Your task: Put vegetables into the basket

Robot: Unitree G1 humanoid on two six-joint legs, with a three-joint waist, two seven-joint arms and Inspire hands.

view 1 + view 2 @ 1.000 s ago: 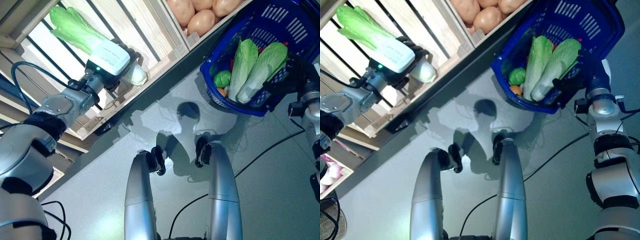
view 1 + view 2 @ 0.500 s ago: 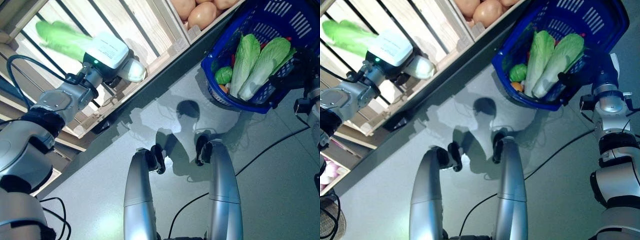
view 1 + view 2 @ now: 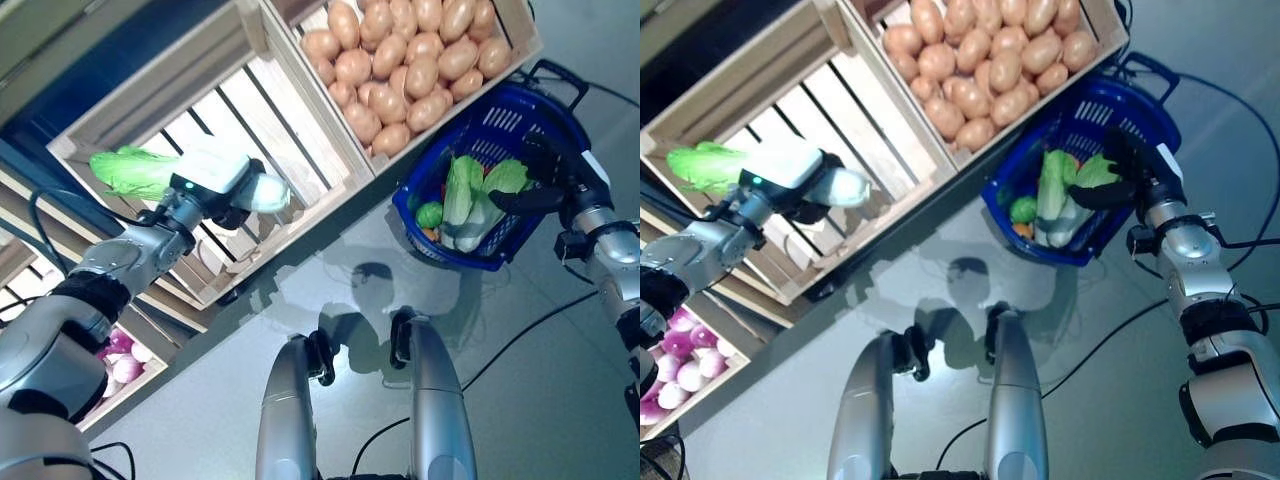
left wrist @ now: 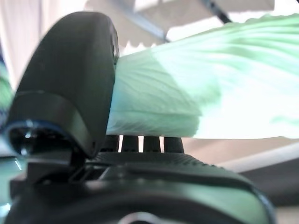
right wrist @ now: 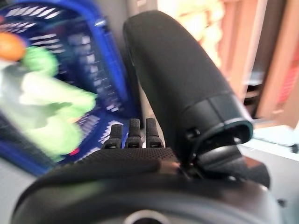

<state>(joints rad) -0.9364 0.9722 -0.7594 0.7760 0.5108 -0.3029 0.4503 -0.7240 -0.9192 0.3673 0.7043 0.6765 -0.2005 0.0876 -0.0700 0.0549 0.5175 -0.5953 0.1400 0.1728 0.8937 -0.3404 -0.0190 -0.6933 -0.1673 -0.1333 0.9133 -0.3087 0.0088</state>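
A napa cabbage [image 3: 130, 170] with green leaves and a white base is held over the empty slatted crate [image 3: 290, 120]. My left hand [image 3: 236, 200] is shut on it, and in the left wrist view the thumb [image 4: 70, 84] presses the cabbage [image 4: 210, 93] against the curled fingers. The blue basket [image 3: 500, 112] stands at the right, on the floor, below the potato crate. My right hand [image 3: 548, 182] is open beside it. The basket [image 5: 88, 56] shows past the right hand's fingers [image 5: 133, 135]. Inside lie two napa cabbages [image 3: 1052, 185], a small round green vegetable [image 3: 1023, 209] and something orange.
A wooden crate full of potatoes [image 3: 400, 60] stands beside the slatted crate. A lower crate with purple onions [image 3: 120, 355] shows at the left. Grey floor [image 3: 520, 350] lies between the crates and me.
The whole picture has shifted, so the camera has moved and shows more of the crates. The left hand has closed on the cabbage, now lying more level. The right hand is open beside the basket.
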